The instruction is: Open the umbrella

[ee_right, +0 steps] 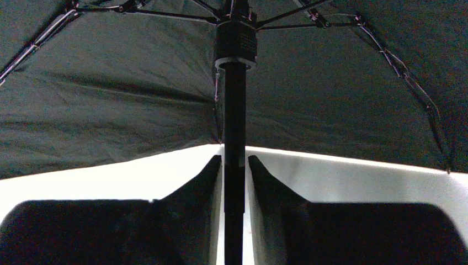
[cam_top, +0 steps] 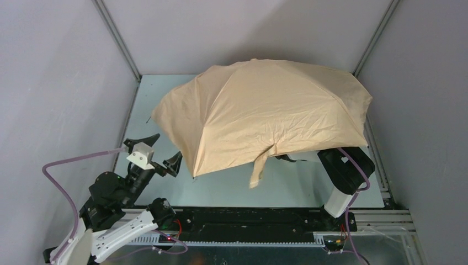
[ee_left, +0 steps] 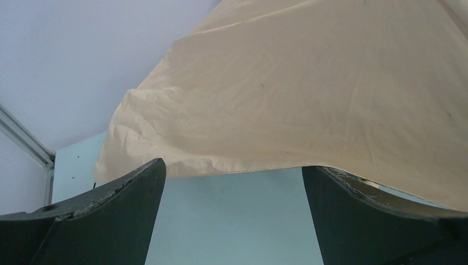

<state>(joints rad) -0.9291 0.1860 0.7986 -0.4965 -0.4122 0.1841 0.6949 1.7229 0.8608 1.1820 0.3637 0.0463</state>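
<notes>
Nearest the overhead camera, the black mounting rail (cam_top: pixel 248 221) is seen along the near edge of the table (cam_top: pixel 221 190). The left arm (cam_top: pixel 118 226) is fixed at its left end and the right arm (cam_top: pixel 345 174) at its right end. A pink cable (cam_top: pixel 58 171) is looped beside the left arm.

The left hand (cam_top: pixel 164 149) is released: its jaws are spread wide and nothing is held between them. It is positioned at the near left of the table, just beside the low left edge of the umbrella (cam_top: pixel 265 110) and apart from the fabric. In the left wrist view, the two dark fingers (ee_left: pixel 121 215) are seen well apart, with bare table between them and the tan canopy (ee_left: pixel 309 94) beyond.

The umbrella is open. Its canopy is spread over the middle and far right of the table and is tilted, with the near left rim low. Whether that rim touches the table cannot be told. A closing strap (cam_top: pixel 257 168) is hung from the near rim.

The right hand (ee_right: pixel 234 165) is hidden under the canopy in the overhead view. In the right wrist view it is clenched on the thin black shaft (ee_right: pixel 234 110), with one finger (ee_right: pixel 204 187) on each side. Above, the runner (ee_right: pixel 235 47) is seated high on the shaft and the ribs (ee_right: pixel 165 15) are fanned out against the dark underside.
</notes>
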